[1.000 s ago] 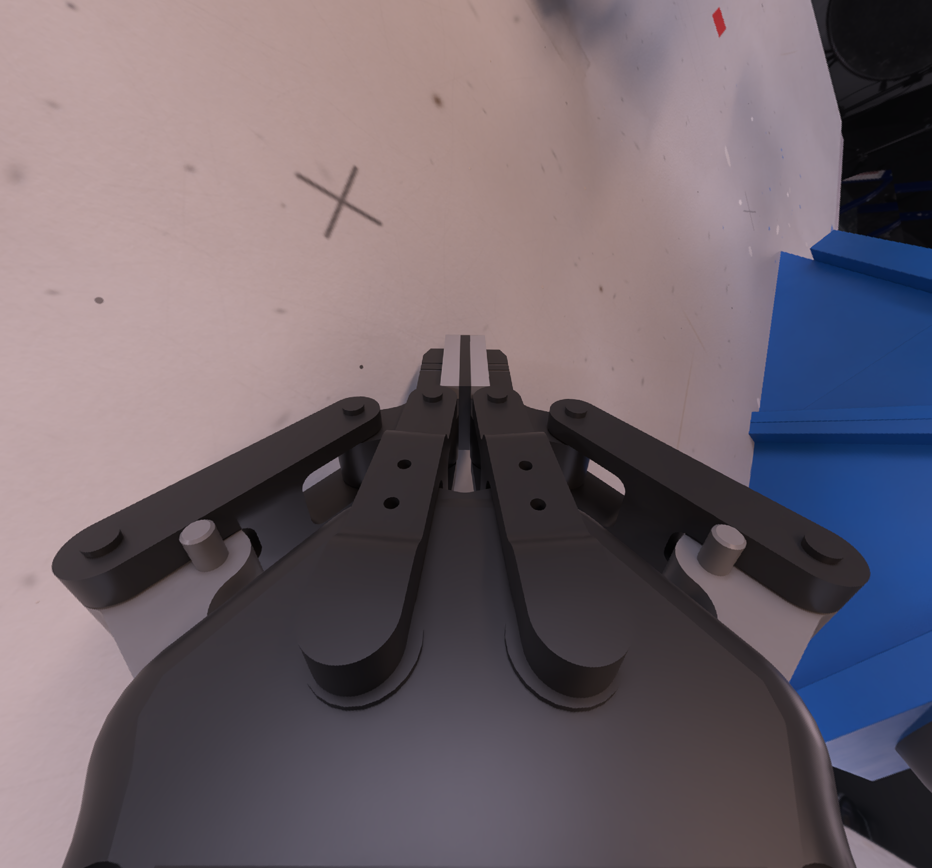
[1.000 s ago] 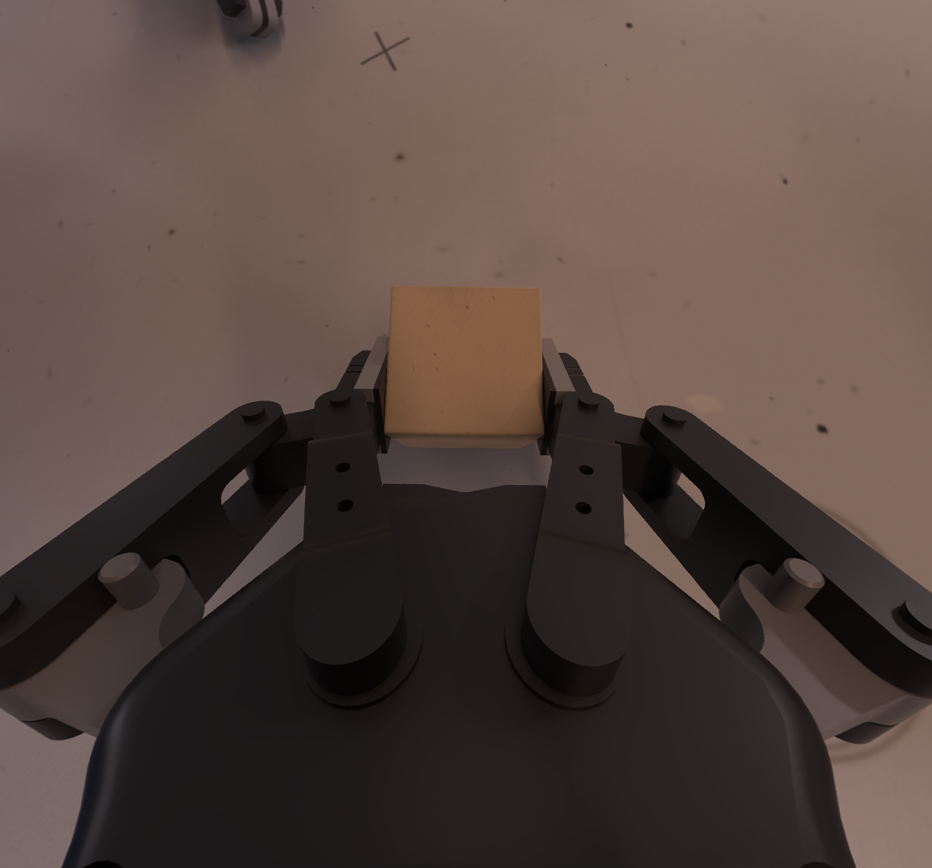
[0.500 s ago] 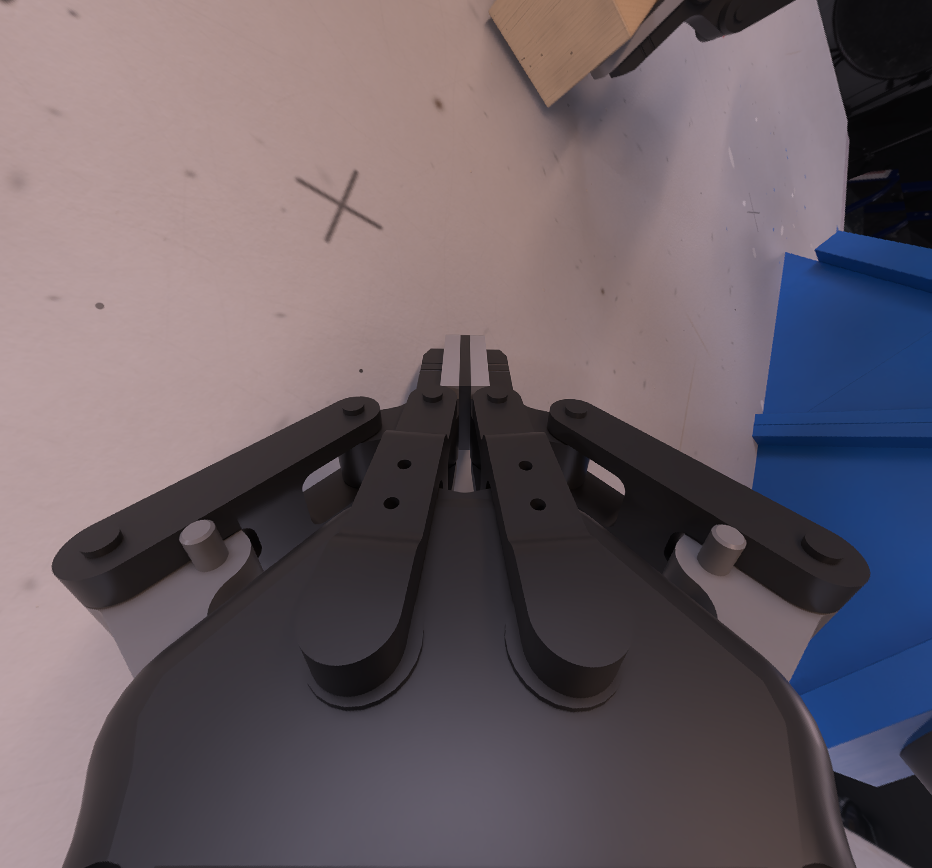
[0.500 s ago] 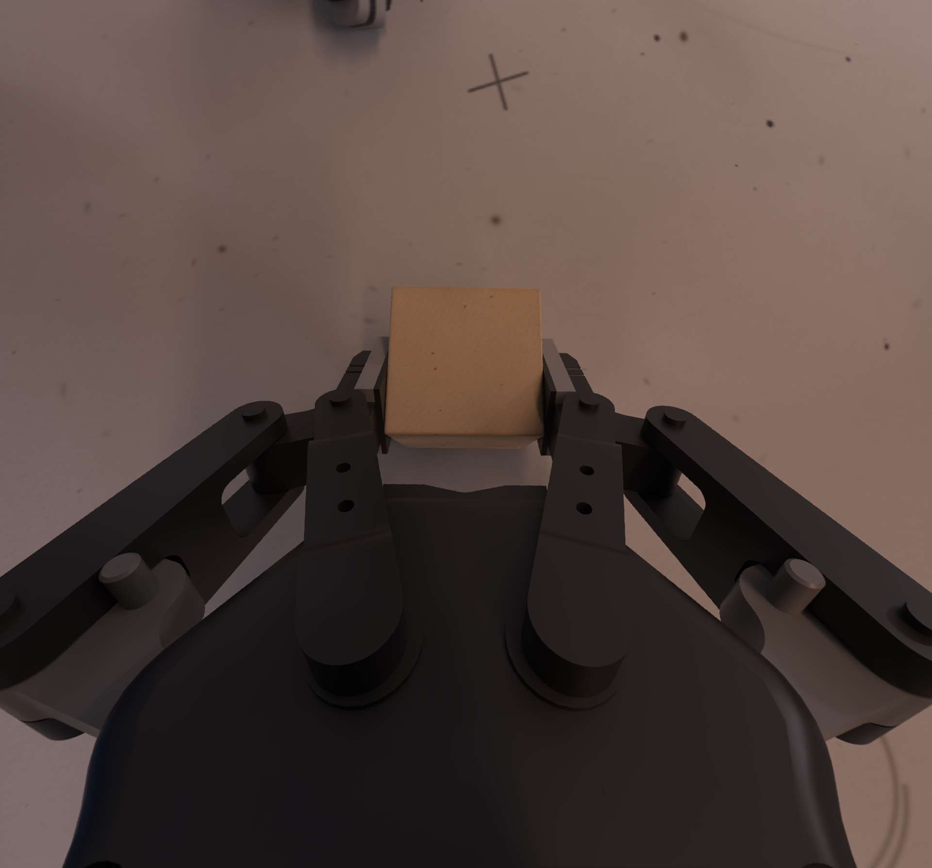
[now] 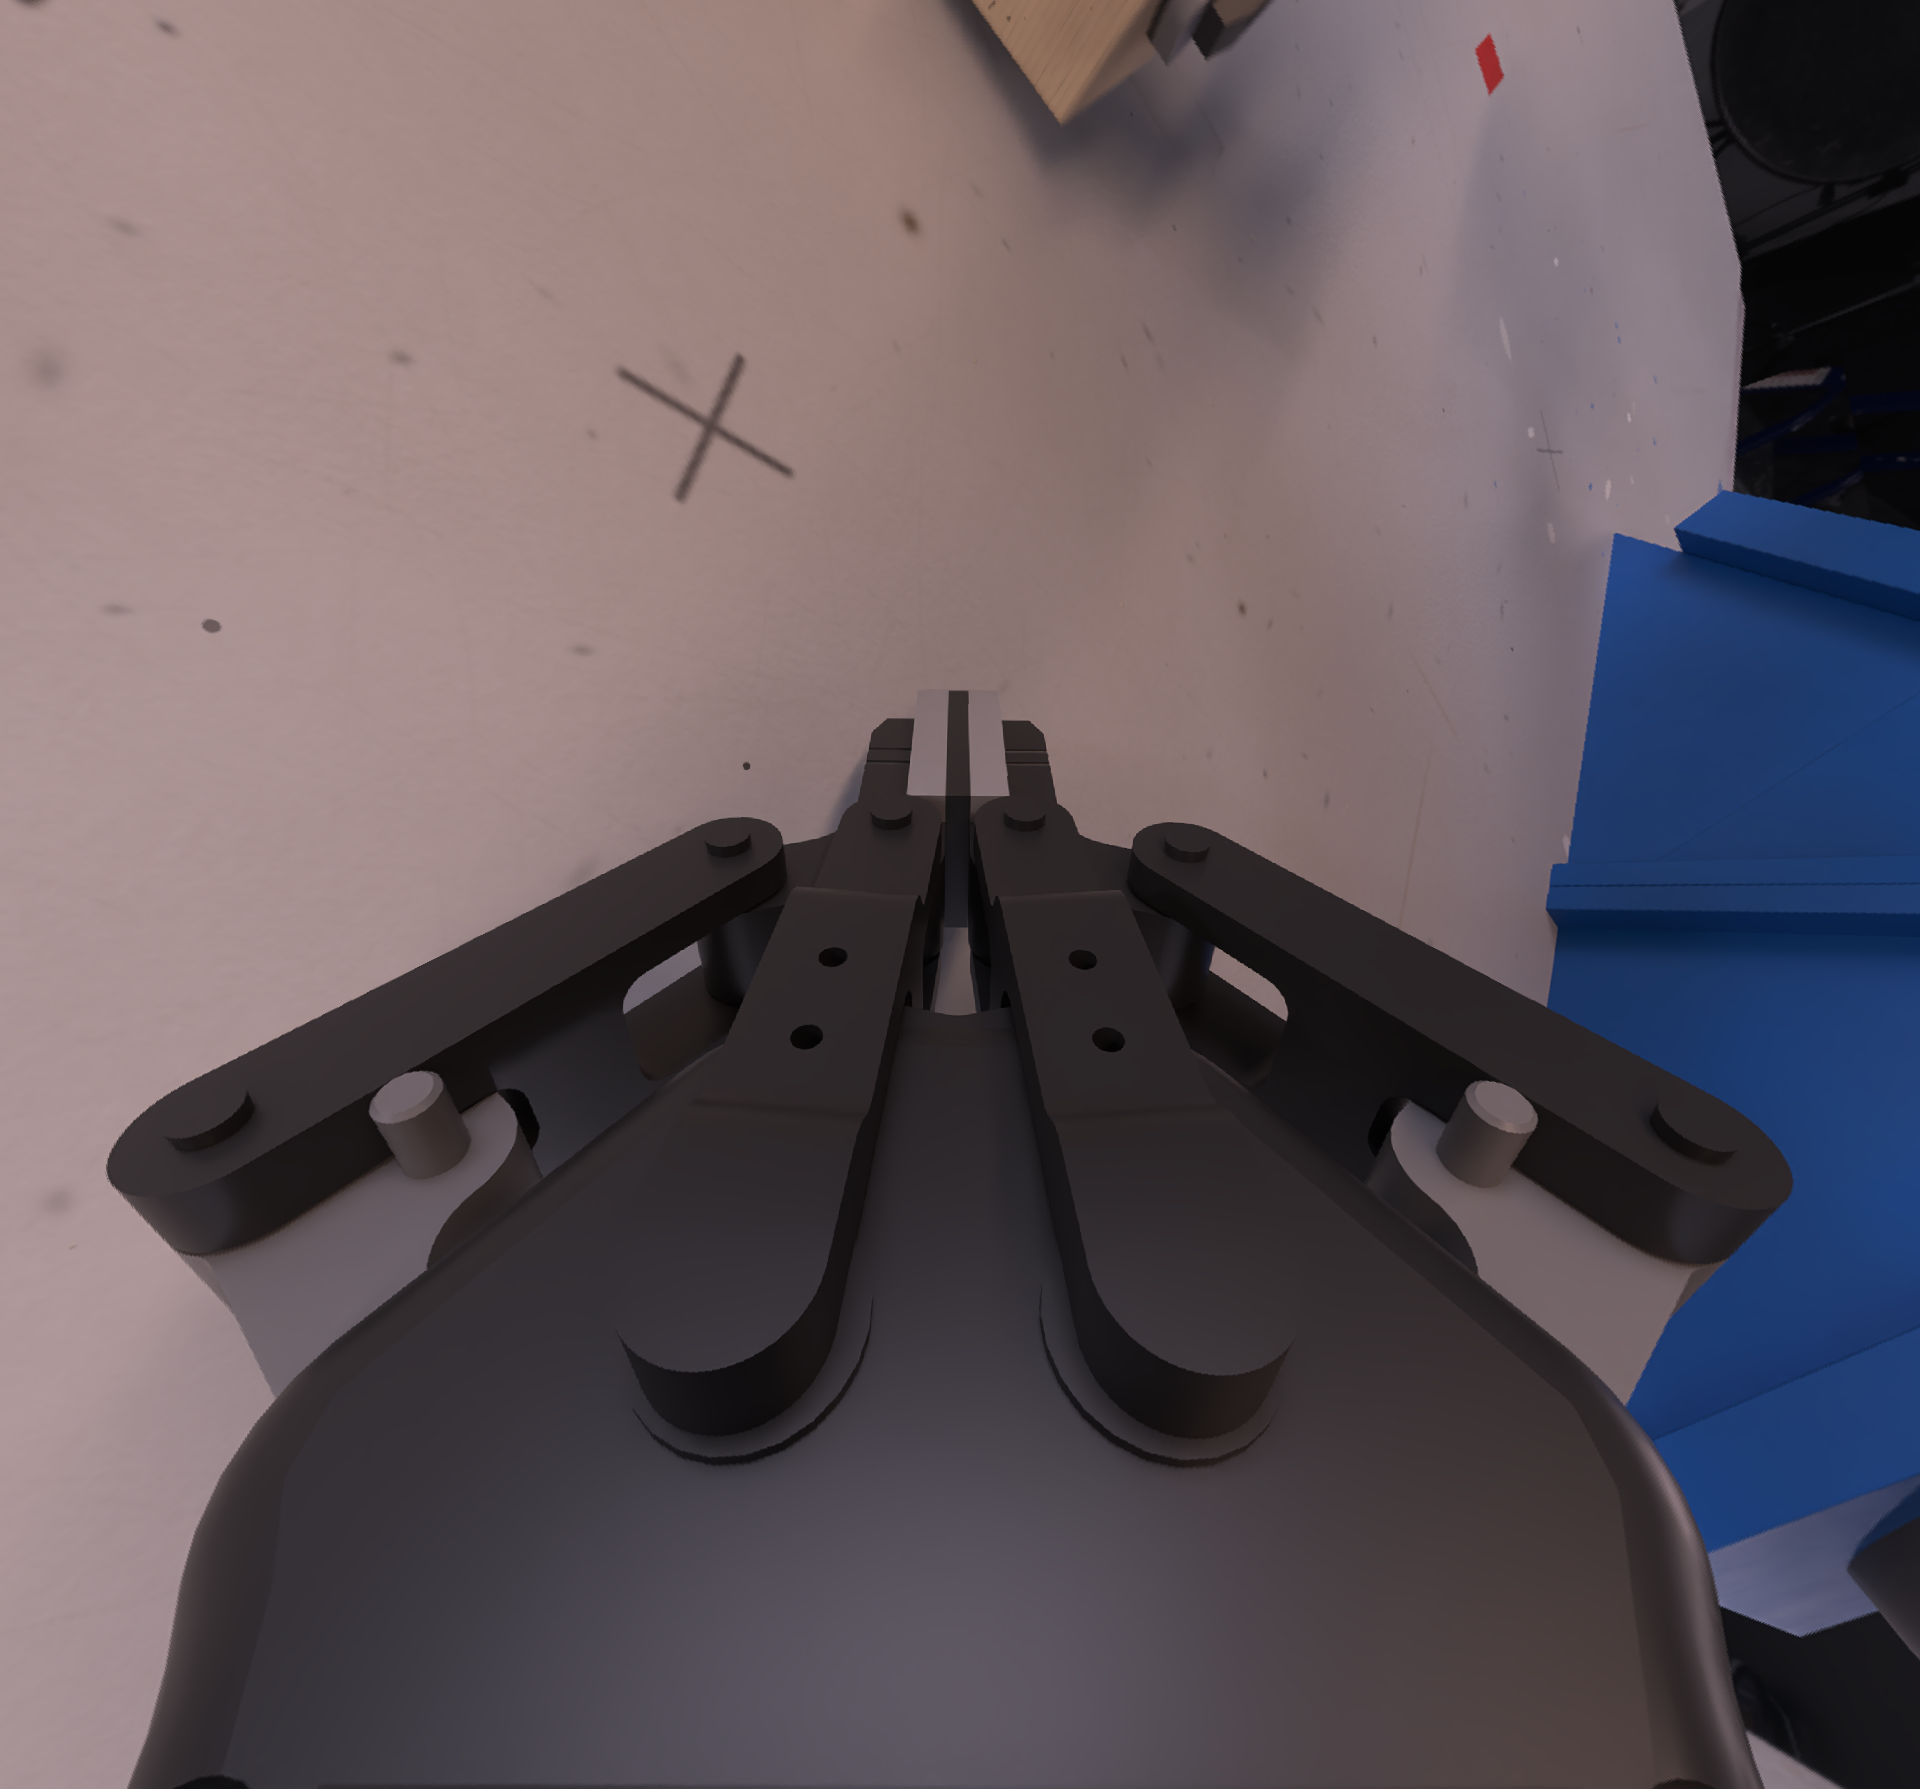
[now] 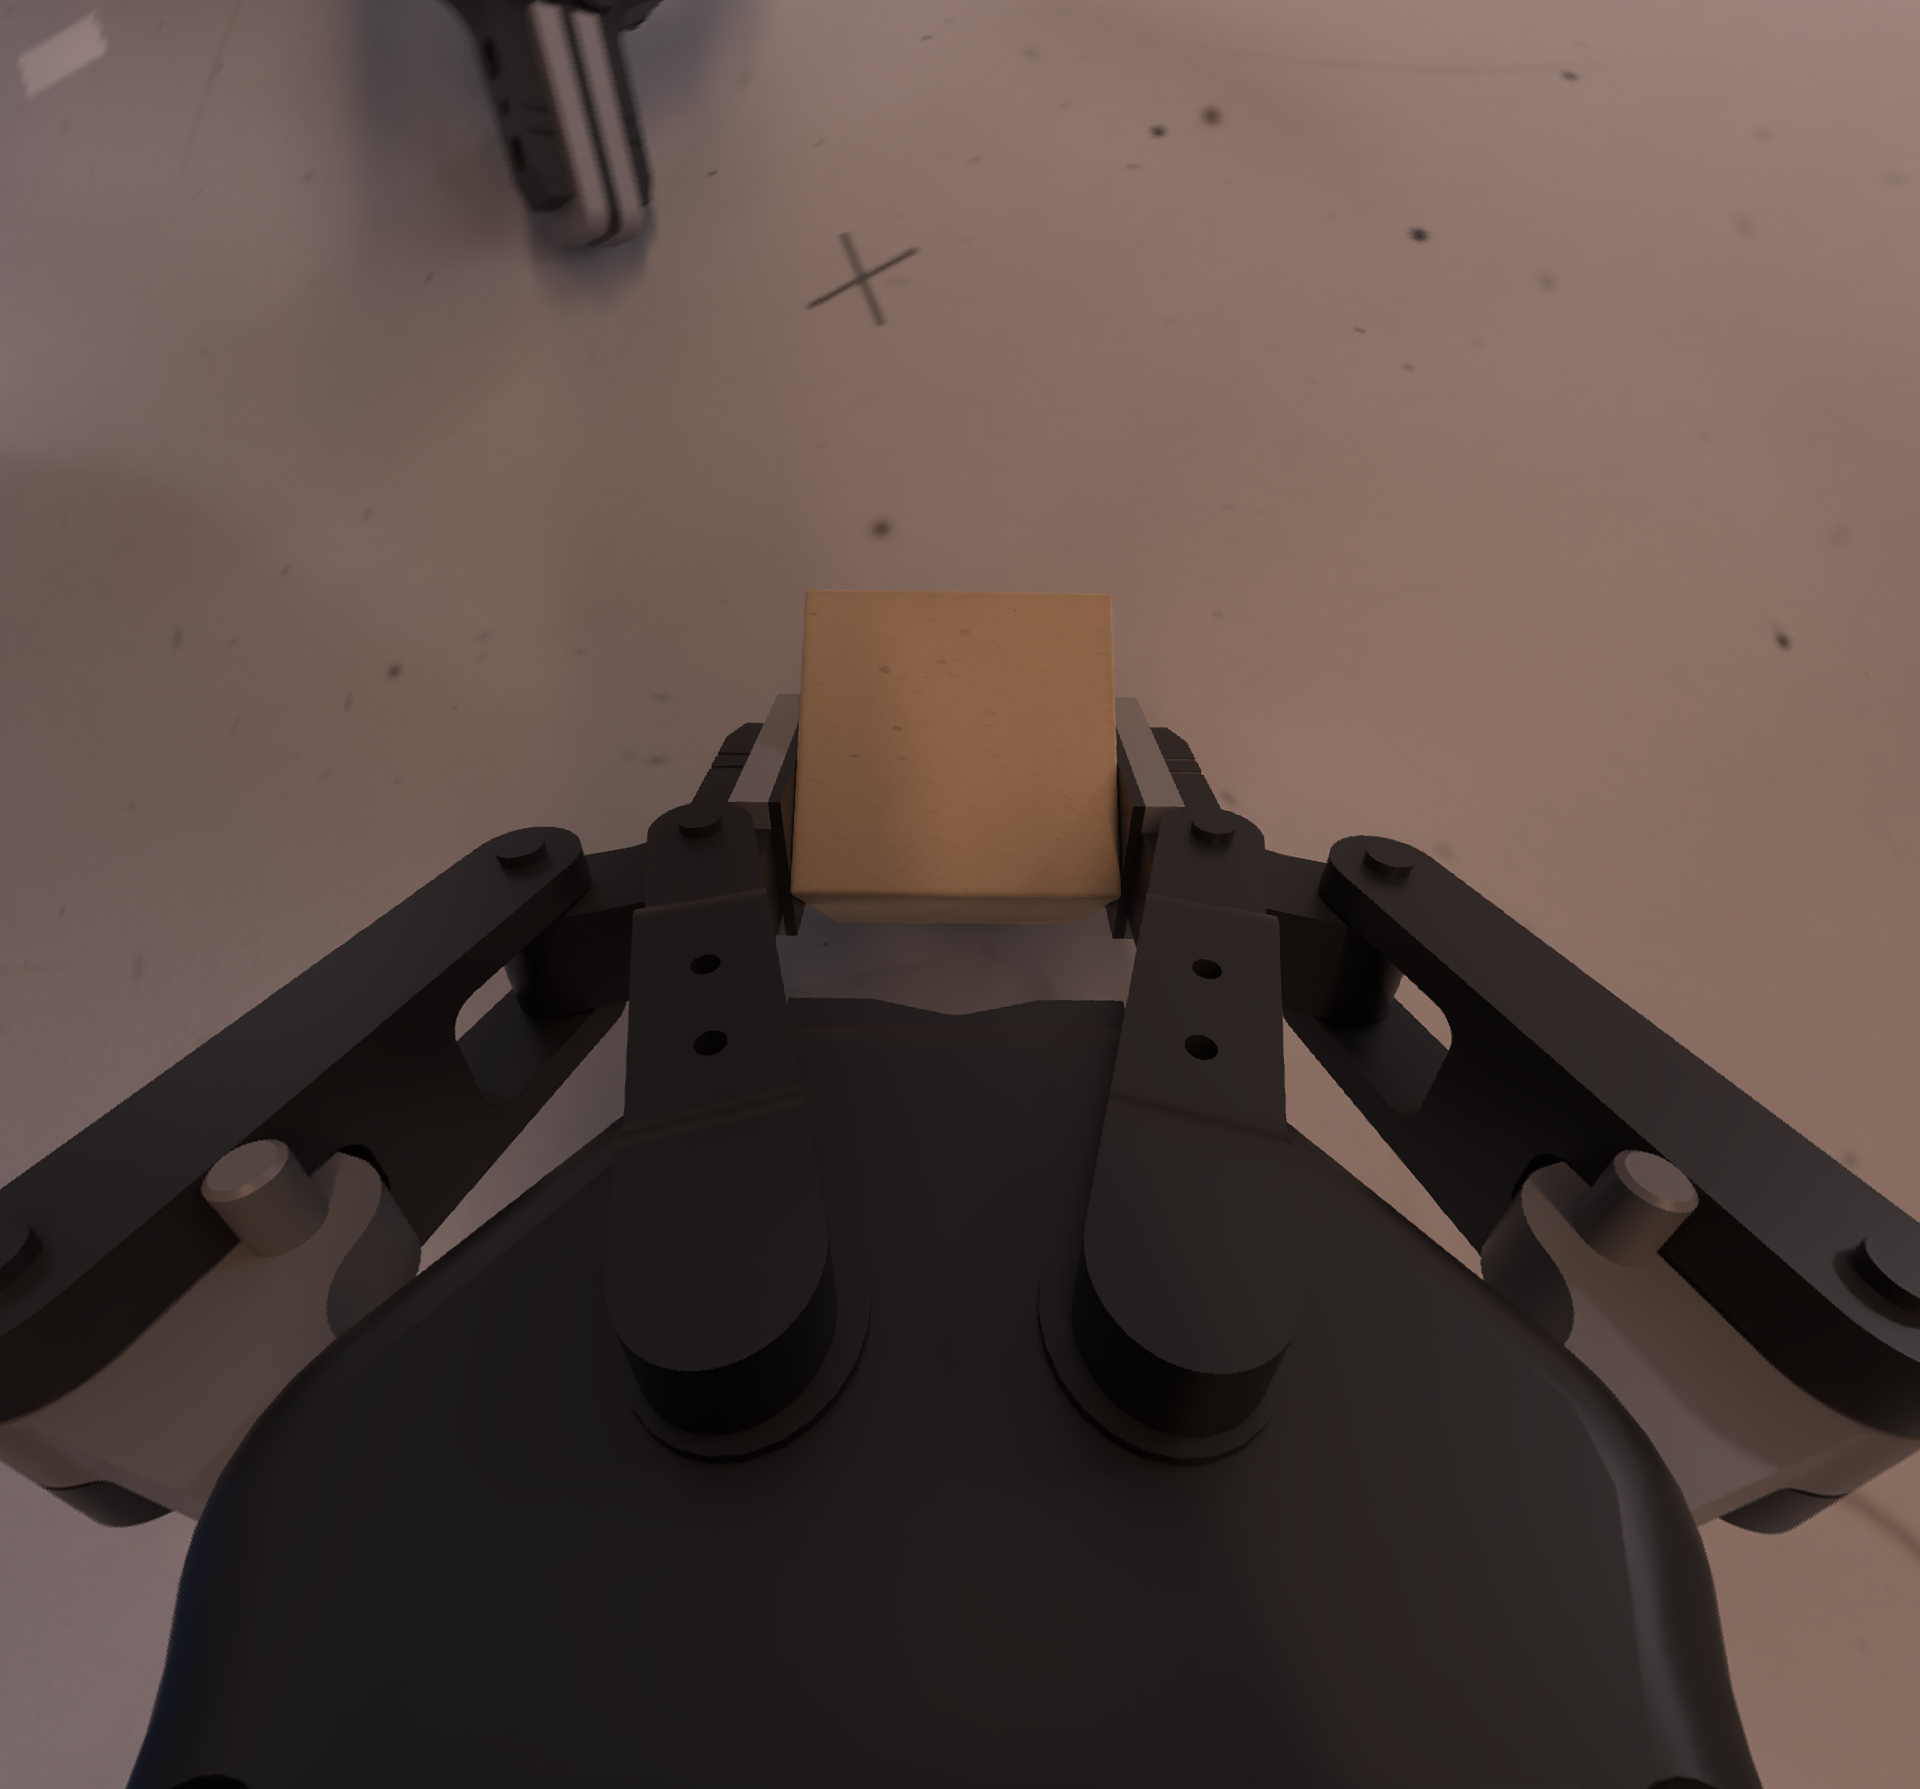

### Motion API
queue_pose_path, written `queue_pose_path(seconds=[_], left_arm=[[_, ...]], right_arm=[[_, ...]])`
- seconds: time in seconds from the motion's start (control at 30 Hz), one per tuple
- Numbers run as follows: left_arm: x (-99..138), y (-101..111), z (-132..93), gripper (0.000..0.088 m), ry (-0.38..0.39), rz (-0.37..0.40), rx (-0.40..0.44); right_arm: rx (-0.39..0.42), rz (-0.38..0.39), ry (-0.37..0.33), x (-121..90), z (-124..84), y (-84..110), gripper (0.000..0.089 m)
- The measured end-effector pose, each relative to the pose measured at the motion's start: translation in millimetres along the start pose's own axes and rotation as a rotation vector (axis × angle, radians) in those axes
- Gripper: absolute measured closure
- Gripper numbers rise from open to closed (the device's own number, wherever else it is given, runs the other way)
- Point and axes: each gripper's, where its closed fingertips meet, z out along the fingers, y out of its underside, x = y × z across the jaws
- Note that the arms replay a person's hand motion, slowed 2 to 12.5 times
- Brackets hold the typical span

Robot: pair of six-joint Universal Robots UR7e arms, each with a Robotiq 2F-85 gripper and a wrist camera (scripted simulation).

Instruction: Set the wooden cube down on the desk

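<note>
We see a pale, pinkish-white desk (image 5: 416, 181) whose surface is flecked with small dark specks and smudges, and a thin dark cross mark (image 5: 707, 427) is drawn on it, also visible from the right wrist view (image 6: 862, 278). Near the desk's far edge lies a small red patch (image 5: 1489, 63), and a pale strip of tape (image 6: 62, 54) lies flat on it. A blue box-like structure (image 5: 1756, 908) borders the desk, though we cannot tell whether it rests on it.

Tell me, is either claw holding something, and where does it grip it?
The right gripper holds the wooden cube, clamped by two opposite side faces. The left gripper is shut on nothing.
</note>
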Motion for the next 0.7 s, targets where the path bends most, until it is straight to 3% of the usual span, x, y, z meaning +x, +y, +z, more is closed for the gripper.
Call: queue_pose_path(seconds=[0.2,0.3,0.47,0.6,0.7], left_arm=[[0.1,0.0,0.1,0.0882,-0.005,0.003,0.001],[0.1,0.0,0.2,0.0882,-0.006,0.003,0.001],[0.2,-0.1,0.3,0.0882,-0.004,0.001,0.001],[0.2,-0.2,0.3,0.0882,-0.001,-0.001,0.001],[0.2,-0.3,0.3,0.0882,-0.001,-0.001,0.002]], right_arm=[[-0.055,-0.192,-0.065,-28.4,6.5,1.7,0.0448],[-0.082,-0.224,-0.055,-30.2,4.5,3.7,0.0448],[-0.085,-0.143,-0.011,-11.6,-3.7,8.2,0.0448],[-0.049,-0.049,0.08,18.7,-16.6,15.2,0.0448],[-0.011,0.017,0.093,29.6,-23.6,21.6,0.0448]])
